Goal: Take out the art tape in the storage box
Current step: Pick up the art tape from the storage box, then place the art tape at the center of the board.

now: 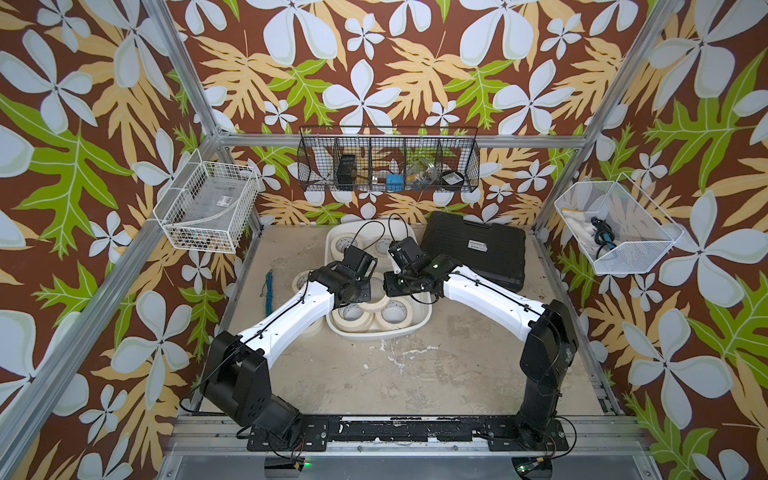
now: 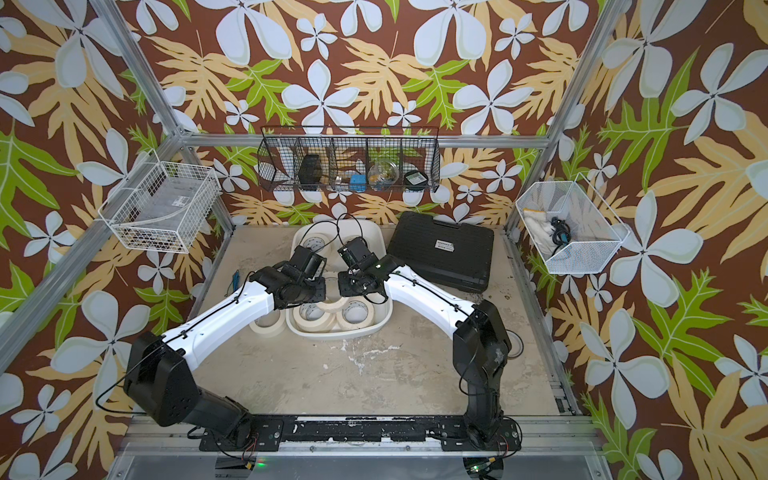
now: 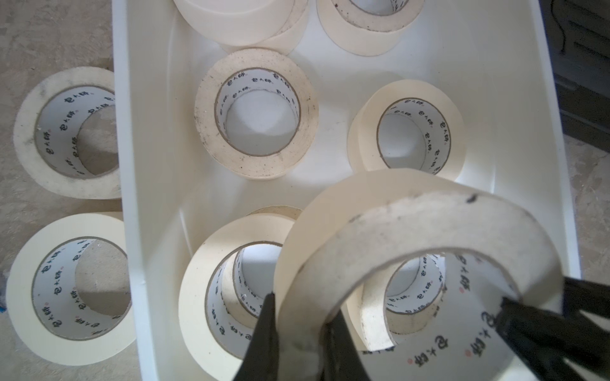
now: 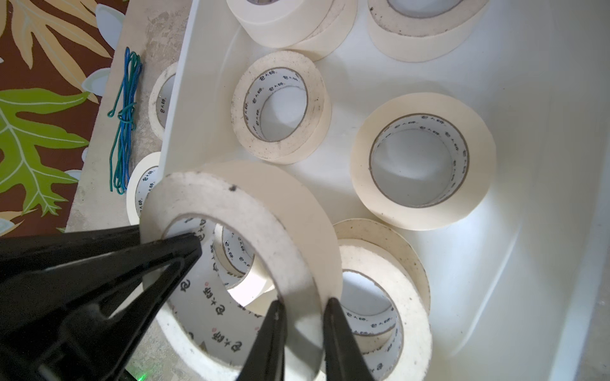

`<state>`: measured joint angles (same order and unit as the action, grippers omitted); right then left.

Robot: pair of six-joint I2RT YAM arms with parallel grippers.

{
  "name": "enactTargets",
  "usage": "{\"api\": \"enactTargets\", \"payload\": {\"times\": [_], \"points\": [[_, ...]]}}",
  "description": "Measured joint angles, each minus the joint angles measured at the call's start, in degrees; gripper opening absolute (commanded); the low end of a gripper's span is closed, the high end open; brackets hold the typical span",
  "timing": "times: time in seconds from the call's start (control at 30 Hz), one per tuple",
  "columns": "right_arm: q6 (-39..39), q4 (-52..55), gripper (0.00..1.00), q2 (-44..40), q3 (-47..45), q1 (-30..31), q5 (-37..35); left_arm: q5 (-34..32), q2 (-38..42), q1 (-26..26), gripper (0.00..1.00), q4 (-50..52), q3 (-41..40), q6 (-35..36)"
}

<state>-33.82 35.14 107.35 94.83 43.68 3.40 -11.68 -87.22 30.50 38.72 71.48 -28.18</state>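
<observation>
**Double grip, mid-air**

I am watching my left pincer point(image 3: 300, 310) and right pincer point(image 4: 304, 301) both pinching the wall of one cream-beige masking-tape ring point(image 3: 429, 217). It is hanging above the shallow white plastic storage box point(image 3: 138, 148), where more rolls point(image 3: 255, 113) are lying. I am judging it light, stiff and best gripped across its wall.

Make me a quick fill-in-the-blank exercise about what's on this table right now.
The left tool and the right tool both pinch one raised roll of ___.
In the left wrist view, ___ rolls lie on the table outside the storage box.
The hard case beside the box is ___.
Missing: tape; two; black.
</observation>
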Motion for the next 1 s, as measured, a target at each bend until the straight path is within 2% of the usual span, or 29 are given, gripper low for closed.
{"api": "enactTargets", "payload": {"times": [0.03, 0.13, 0.27, 0.47, 0.73, 1.0], "points": [[0.0, -0.1, 0.33, 0.0, 0.0, 0.0, 0.1, -0.2, -0.1, 0.0, 0.04, 0.3, 0.3, 0.0], [0.0, -0.7, 0.44, -0.6, 0.0, 0.0, 1.1, -1.1, -0.7, -0.1, 0.03, 1.6, 1.7, 0.7], [0.2, -1.7, 0.52, -3.7, -0.3, 0.6, 0.9, -1.4, -1.8, -1.7, 0.03, 3.1, 4.6, 1.3], [0.9, -2.6, 0.55, -9.0, -3.4, 0.6, -0.6, -1.4, -4.1, -9.1, 0.05, 5.7, 10.0, 2.8], [1.7, -4.8, 0.58, -15.5, -9.3, 0.6, -2.6, 0.1, -11.9, -23.4, 0.06, 5.8, 17.2, 2.5], [2.8, -4.9, 0.58, -17.3, -12.6, -0.5, -3.5, 2.0, -18.3, -30.4, 0.07, 3.5, 21.7, 0.5]]}}
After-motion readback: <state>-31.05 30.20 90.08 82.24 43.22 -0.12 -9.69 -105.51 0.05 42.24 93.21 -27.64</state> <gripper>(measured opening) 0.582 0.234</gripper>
